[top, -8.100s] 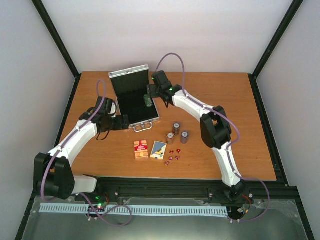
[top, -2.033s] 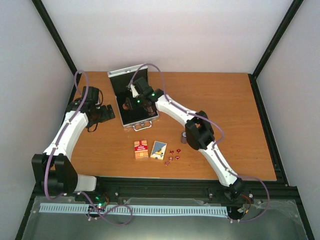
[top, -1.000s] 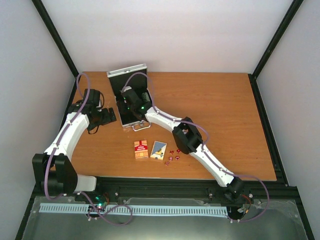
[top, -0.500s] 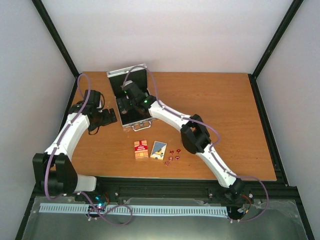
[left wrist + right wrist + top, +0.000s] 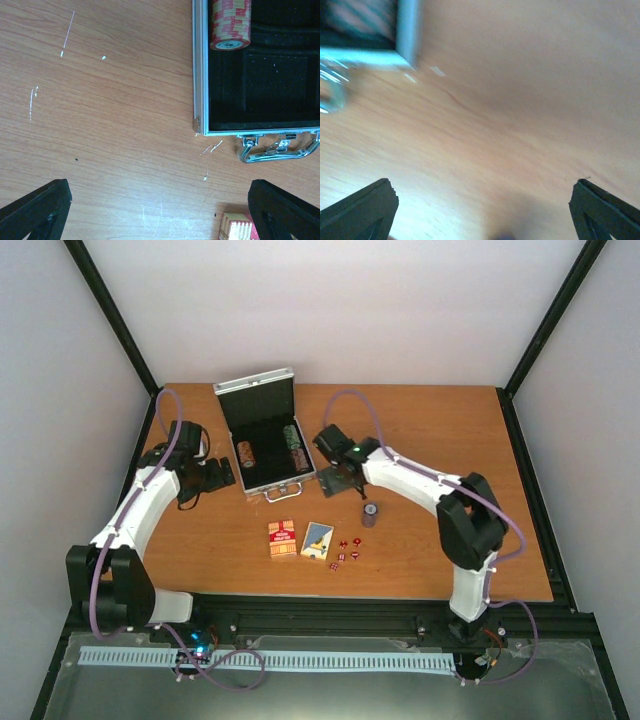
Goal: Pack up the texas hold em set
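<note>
The silver briefcase (image 5: 268,483) lies open with its lid up at the back left of the table. A red chip stack (image 5: 244,453) lies in its left slot and greenish chips (image 5: 291,435) lie along its right side. One chip stack (image 5: 370,514) stands on the table. The red deck (image 5: 283,539), the blue-yellow deck (image 5: 317,539) and tiny red dice (image 5: 345,550) lie in front. My right gripper (image 5: 340,478) is open and empty just right of the case. My left gripper (image 5: 222,473) is open and empty left of the case. The left wrist view shows the case rim (image 5: 198,75), the red stack (image 5: 230,25) and the handle (image 5: 277,149).
Black frame rails run round the wooden table (image 5: 450,440). The right wrist view is blurred, with the case's corner (image 5: 405,35) at top left over bare wood. The red deck's corner (image 5: 240,227) shows at the bottom of the left wrist view.
My right arm has pulled back out of the case to the right, open. A red chip stack now lies in the left slot. The left arm has moved slightly left.
</note>
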`<state>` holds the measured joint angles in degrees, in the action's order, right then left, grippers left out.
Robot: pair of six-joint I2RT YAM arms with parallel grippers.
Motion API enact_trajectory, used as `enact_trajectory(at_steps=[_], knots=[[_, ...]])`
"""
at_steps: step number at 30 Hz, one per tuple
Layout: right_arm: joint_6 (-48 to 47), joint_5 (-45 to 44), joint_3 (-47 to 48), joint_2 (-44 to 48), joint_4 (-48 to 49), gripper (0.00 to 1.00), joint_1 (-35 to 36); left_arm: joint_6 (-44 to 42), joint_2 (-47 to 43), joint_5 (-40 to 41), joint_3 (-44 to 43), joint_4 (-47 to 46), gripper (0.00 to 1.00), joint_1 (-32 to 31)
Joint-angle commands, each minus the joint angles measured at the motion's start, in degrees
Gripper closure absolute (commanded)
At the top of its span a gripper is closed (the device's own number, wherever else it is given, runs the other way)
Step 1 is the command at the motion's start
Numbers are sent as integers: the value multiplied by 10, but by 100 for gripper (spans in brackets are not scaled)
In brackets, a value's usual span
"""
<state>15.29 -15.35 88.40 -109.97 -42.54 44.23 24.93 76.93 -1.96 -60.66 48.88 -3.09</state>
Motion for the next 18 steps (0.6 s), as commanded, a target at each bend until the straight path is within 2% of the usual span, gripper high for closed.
enact_trajectory(at_steps=[1,8,12,18], knots=[[16,14,-79,70,-69,5,-33,4,10,-3,-2,-11,0,3],[2,47,-143,79,-65,6,-59,11,24,-5,-1,-18,0,3],[-4,97,-164,87,-55,9,-77,14,26,-2,1,-19,0,3],[-11,113,-178,78,-57,19,-77,20,30,3,10,-23,0,2]])
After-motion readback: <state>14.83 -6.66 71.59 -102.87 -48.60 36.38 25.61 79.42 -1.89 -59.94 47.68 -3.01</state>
